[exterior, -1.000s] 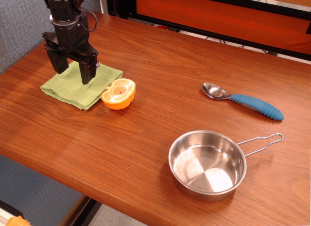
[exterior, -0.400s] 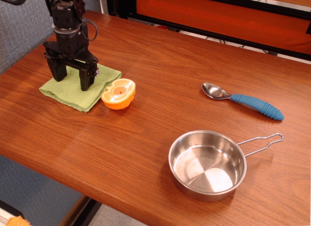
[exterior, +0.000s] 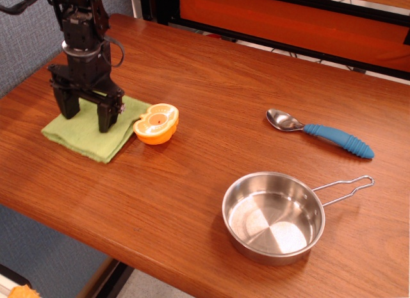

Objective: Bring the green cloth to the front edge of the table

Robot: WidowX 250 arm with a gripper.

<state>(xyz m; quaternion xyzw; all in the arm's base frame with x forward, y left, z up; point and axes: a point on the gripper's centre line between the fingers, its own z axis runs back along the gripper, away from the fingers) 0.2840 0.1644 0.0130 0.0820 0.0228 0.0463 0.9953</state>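
The green cloth [exterior: 77, 136] lies flat on the table [exterior: 211, 80] at the left, near the left edge. My gripper [exterior: 86, 116] stands upright on the cloth, with its two black fingers spread wide and their tips down on the fabric. The jaws are open. The back part of the cloth is hidden behind the fingers. The cloth's right corner touches or nearly touches an orange half [exterior: 155, 123].
The orange half sits cut side up just right of the cloth. A steel pan [exterior: 273, 216] with a wire handle stands near the front edge at the right. A spoon with a blue handle [exterior: 320, 132] lies at the right.
The gripper has moved left and toward the front, and the green cloth has slid with it. The orange half, pan and spoon have not moved.
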